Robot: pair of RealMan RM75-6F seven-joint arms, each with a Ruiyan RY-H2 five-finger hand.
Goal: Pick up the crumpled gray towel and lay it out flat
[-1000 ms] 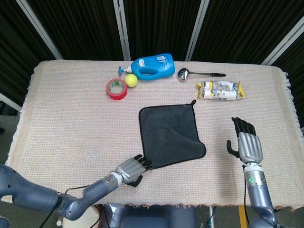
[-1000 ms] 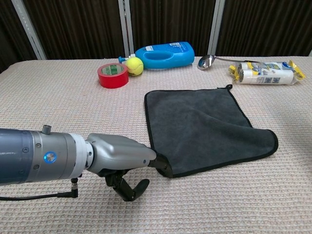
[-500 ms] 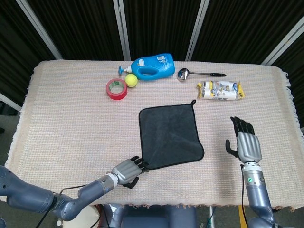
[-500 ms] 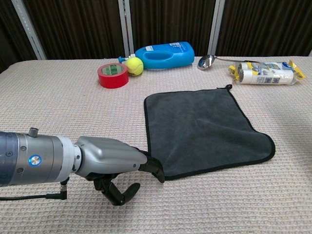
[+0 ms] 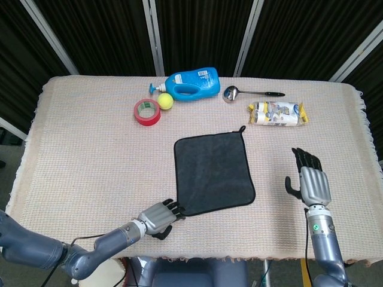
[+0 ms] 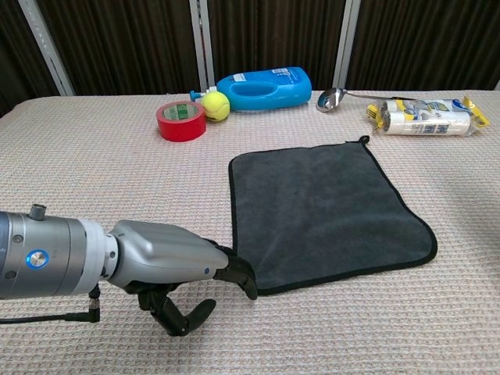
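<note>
Head view shows you the gray towel [image 5: 212, 169] spread flat near the middle of the table [image 5: 84, 149], its small hanging loop at the 1 o'clock corner. Your left hand [image 5: 158, 216] sits at the towel's 7 o'clock corner; in the chest view its dark fingertips [image 6: 238, 273] rest on that corner, thumb curled underneath, but you cannot tell whether the cloth is actually pinched. Your right hand [image 5: 311, 179] hovers at 3 o'clock of the towel, well apart from it, fingers straight and spread, holding nothing. Toward 11 o'clock from the towel lie a red tape roll [image 5: 146, 112], a yellow ball [image 5: 165, 102] and a blue bottle [image 5: 192, 84] on its side. At 1 o'clock lie a ladle [image 5: 239, 93] and a wrapped packet [image 5: 277, 113].
</note>
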